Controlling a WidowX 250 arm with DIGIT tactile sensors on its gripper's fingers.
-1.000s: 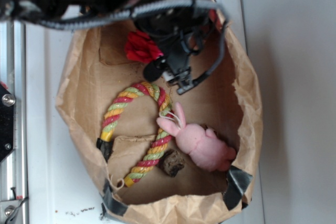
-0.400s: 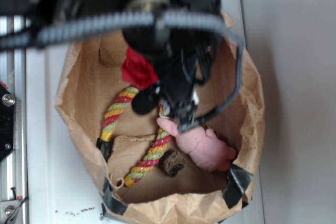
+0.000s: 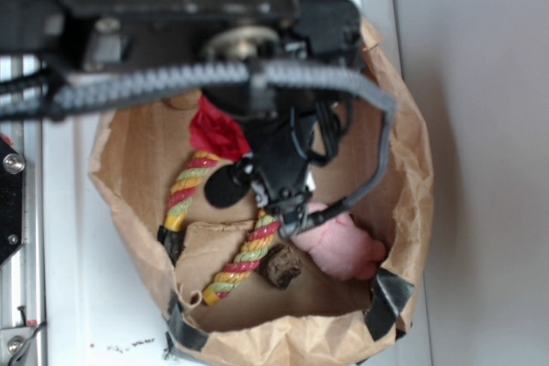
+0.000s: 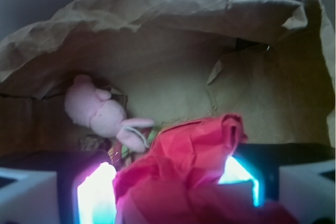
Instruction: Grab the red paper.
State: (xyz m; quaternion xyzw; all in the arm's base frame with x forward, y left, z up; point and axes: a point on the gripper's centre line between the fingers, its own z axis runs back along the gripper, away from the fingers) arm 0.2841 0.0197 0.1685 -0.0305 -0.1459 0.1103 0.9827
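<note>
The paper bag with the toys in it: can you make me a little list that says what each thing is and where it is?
container: brown paper bag, open at the top
red paper: crumpled, between the gripper fingers, lifted off the floor of the bag
gripper: shut on the red paper
pink plush bunny: lying on the bag floor
striped rope cane: red, yellow and green, beside the bunny
small dark brown lump: by the rope's straight end

One brown paper bag (image 3: 403, 177), one red paper (image 3: 214, 133), one striped rope cane (image 3: 193, 179), one pink plush bunny (image 3: 343, 246), one dark brown lump (image 3: 280, 267).
</note>
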